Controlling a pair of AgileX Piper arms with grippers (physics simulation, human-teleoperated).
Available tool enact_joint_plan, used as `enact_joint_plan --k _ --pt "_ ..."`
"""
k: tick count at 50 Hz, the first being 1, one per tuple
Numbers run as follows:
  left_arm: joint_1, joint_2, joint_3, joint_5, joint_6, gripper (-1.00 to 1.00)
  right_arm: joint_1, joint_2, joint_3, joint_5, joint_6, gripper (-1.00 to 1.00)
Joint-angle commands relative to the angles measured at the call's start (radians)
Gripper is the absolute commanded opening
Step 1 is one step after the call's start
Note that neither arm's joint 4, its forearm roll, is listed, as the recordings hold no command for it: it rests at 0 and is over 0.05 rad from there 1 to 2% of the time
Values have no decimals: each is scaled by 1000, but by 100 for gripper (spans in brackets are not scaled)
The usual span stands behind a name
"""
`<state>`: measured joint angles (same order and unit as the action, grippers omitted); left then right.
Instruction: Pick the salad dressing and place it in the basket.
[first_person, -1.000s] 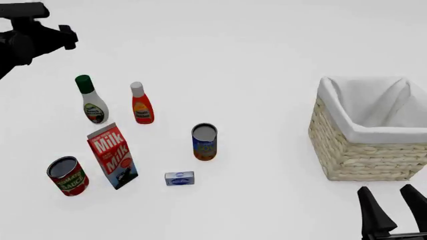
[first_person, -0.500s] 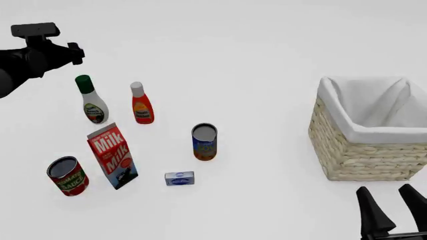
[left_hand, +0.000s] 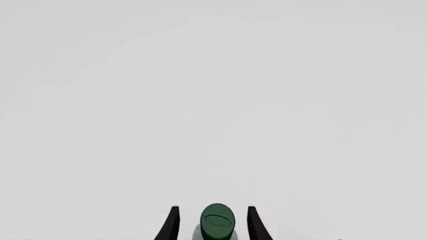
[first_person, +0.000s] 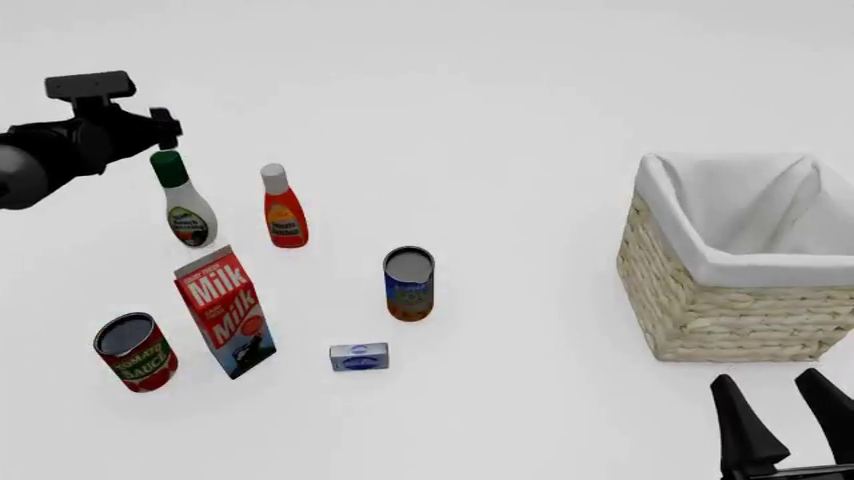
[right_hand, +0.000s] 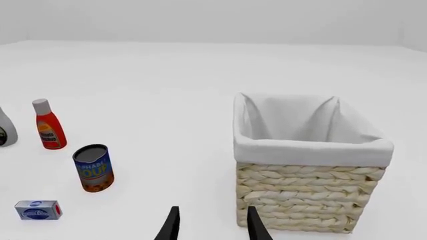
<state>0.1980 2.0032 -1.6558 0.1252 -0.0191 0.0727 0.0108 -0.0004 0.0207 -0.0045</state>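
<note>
The salad dressing (first_person: 187, 210), a white bottle with a dark green cap, stands upright at the left of the table. My left gripper (first_person: 163, 135) is open just above and behind its cap. In the left wrist view the green cap (left_hand: 217, 220) sits between the two open fingers (left_hand: 172, 226), and the gripper (left_hand: 212, 225) does not touch it. The wicker basket (first_person: 727, 300) with white lining stands at the right. My right gripper (first_person: 787, 415) is open and empty in front of the basket (right_hand: 307, 180). It also shows in the right wrist view (right_hand: 210, 225).
A red bottle with a white cap (first_person: 283, 210) stands right of the dressing. A milk carton (first_person: 224, 312), a tomato sauce can (first_person: 135, 352), a blue-orange can (first_person: 408, 284) and a small blue box (first_person: 359, 357) stand nearer to me.
My left arm has moved right and down, bringing its gripper over the dressing's cap. The right arm and the objects have not moved.
</note>
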Motion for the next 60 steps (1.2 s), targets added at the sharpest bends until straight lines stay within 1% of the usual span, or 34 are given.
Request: enact_joint_plan --k 1,38,44,60 --pt "-5 22 12 -17 -8 100 2 -2 0 5 0 100" --pt "-8 77 22 -47 -8 100 -1 -6 0 13 0 100" --pt "-8 75 35 -56 -9 100 -2 1 -1 10 0 100" --pt "-11 101 28 -63 -10 100 -3 -8 0 18 -1 100"
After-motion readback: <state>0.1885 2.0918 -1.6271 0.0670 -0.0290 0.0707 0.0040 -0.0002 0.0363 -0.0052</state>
